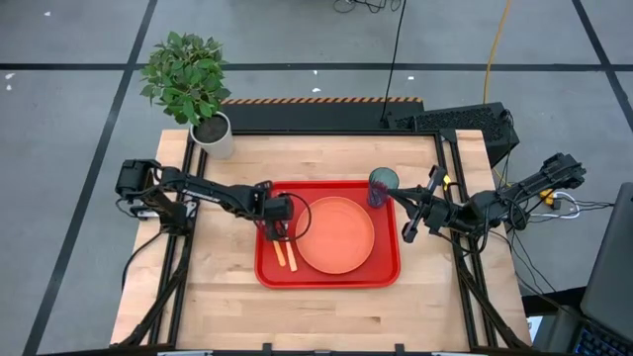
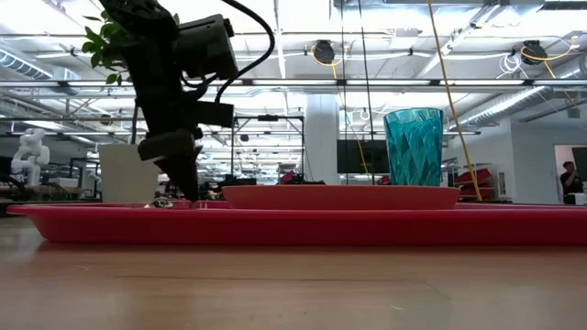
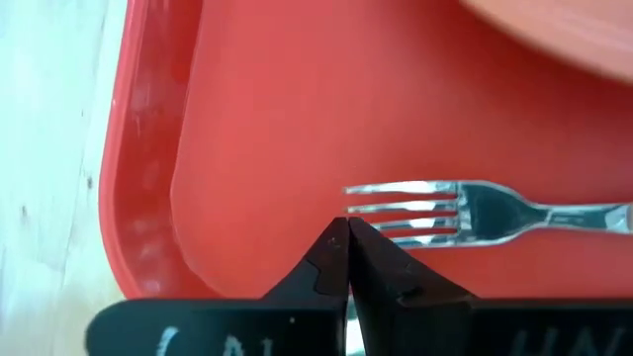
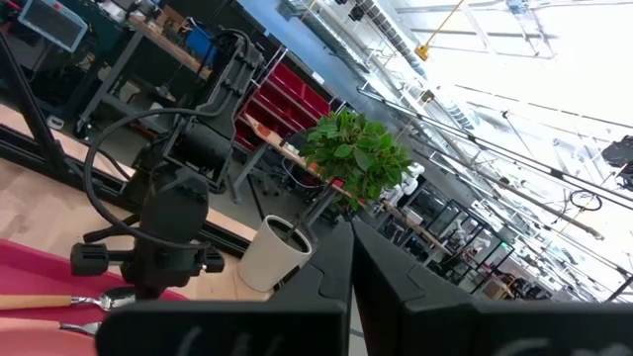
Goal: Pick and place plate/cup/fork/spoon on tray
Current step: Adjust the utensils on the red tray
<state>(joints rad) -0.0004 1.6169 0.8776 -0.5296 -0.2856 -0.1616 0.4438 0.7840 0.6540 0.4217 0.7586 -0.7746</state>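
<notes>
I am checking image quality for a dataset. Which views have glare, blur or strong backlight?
Left wrist view: the fork tines shine with glare, and the plate at the edge is blurred. Low view: bright ceiling lights leave the left tool a dark silhouette, while the cup glows translucent. Right wrist view: the ceiling area is overexposed. High view: evenly lit.

- A pale wooden table (image 1: 326, 297) is being framed by a grey floor (image 1: 79, 109) that is being crossed by dark lines.
- A potted plant (image 1: 188, 74) in a white pot (image 1: 214, 135) is being kept at the table's corner.
- Ceiling light strips (image 2: 477, 18) are being seen above red shelving (image 4: 287, 104).
</notes>
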